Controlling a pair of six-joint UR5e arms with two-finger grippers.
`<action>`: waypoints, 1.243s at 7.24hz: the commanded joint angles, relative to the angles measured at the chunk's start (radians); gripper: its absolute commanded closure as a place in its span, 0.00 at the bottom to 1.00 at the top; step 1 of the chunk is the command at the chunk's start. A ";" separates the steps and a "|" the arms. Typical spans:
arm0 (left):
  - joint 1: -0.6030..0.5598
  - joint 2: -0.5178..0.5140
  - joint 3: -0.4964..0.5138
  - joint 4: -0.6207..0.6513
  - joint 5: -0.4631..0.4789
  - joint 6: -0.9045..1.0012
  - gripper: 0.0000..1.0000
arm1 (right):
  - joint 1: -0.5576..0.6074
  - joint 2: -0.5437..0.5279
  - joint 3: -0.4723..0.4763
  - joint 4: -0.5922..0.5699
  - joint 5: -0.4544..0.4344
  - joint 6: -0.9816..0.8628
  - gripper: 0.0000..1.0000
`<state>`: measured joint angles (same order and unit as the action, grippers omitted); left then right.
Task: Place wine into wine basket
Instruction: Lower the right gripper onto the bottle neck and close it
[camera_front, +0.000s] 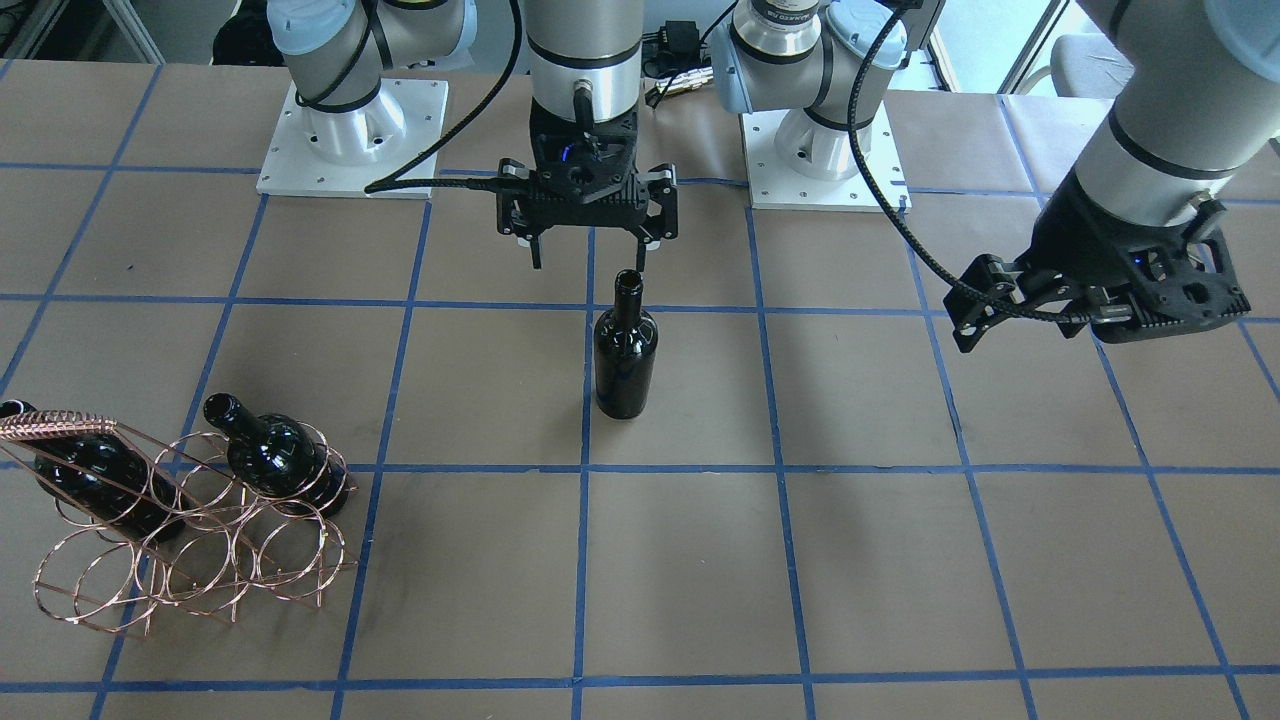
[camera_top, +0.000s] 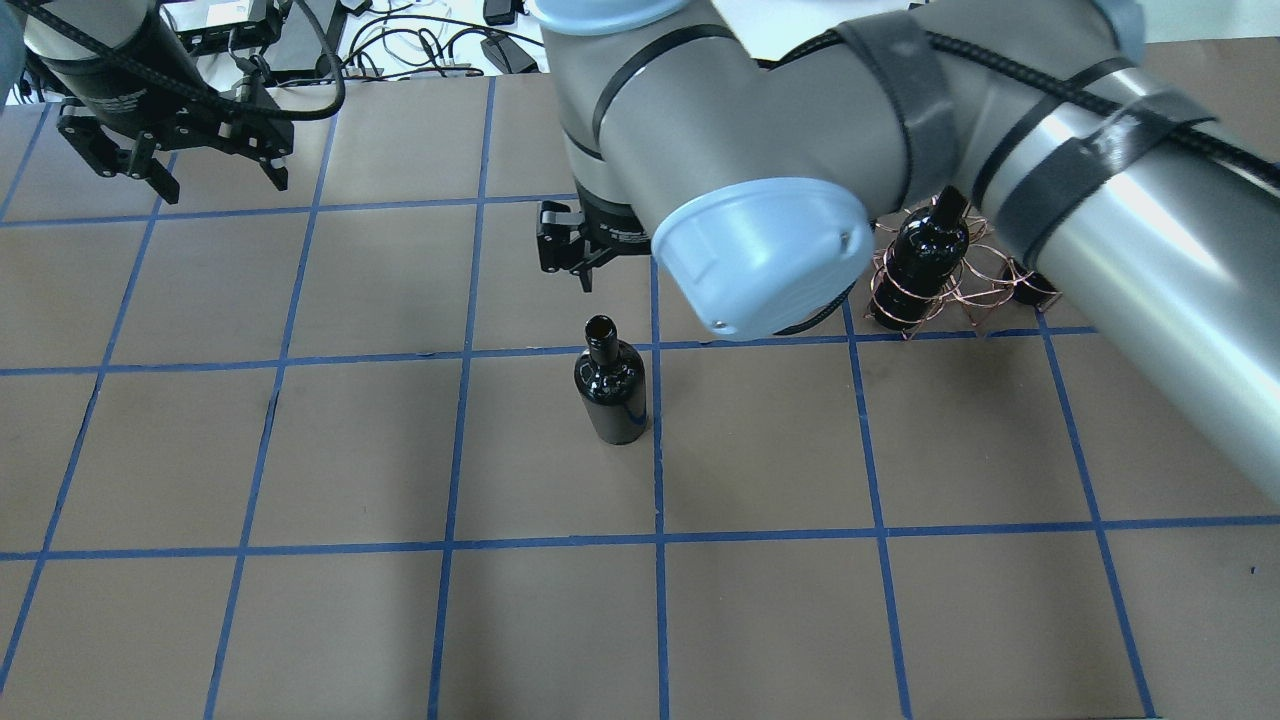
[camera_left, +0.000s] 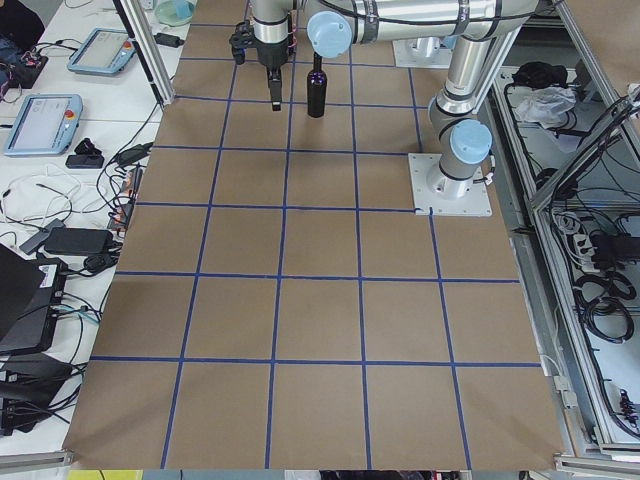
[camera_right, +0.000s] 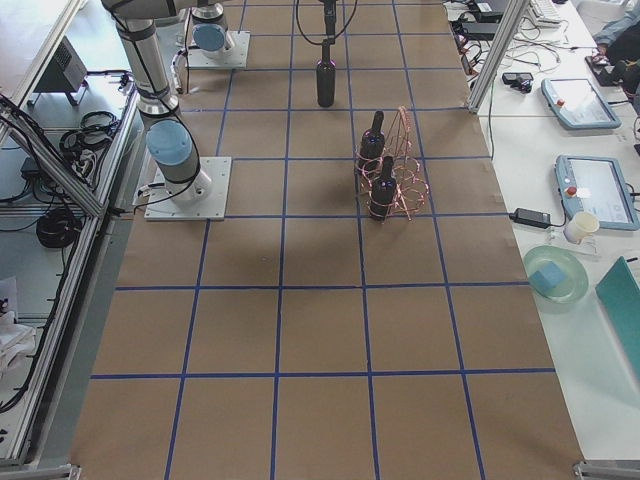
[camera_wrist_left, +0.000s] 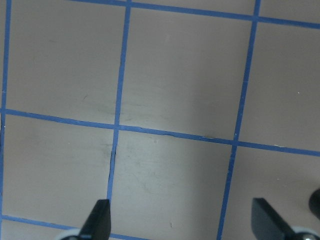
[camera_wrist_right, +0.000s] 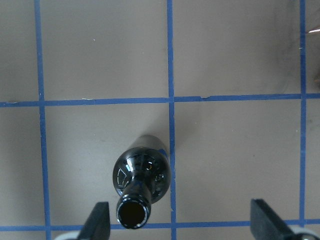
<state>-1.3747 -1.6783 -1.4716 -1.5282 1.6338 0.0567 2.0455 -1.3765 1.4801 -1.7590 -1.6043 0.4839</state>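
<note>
The wine (camera_front: 626, 350) is a near-black bottle standing upright near the table's middle; it also shows in the overhead view (camera_top: 610, 385) and the right wrist view (camera_wrist_right: 142, 180). My right gripper (camera_front: 588, 255) hangs open and empty just above it, apart from it. In the right wrist view the bottle's mouth lies close to the left fingertip (camera_wrist_right: 100, 220). The copper wire wine basket (camera_front: 200, 560) stands off to the robot's right and also shows in the overhead view (camera_top: 985, 290). My left gripper (camera_front: 965, 305) is open and empty, raised far to the robot's left.
Two other dark bottles (camera_front: 275, 455) (camera_front: 90, 480) lie in the basket's rings. The two arm bases (camera_front: 350, 140) (camera_front: 820, 150) stand at the robot's edge of the table. The brown table top (camera_front: 700, 560) carries a blue tape grid.
</note>
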 joint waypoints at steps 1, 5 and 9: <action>0.032 0.005 -0.031 0.000 0.005 0.034 0.00 | 0.018 0.053 0.002 -0.005 0.009 0.037 0.00; 0.052 0.011 -0.041 -0.001 0.000 0.051 0.00 | 0.064 0.114 0.015 -0.008 0.006 0.036 0.00; 0.051 0.014 -0.042 -0.003 0.001 0.049 0.00 | 0.052 0.111 0.032 -0.034 0.007 0.018 0.22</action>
<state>-1.3225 -1.6650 -1.5129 -1.5298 1.6360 0.1070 2.1053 -1.2637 1.5110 -1.7834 -1.5964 0.5099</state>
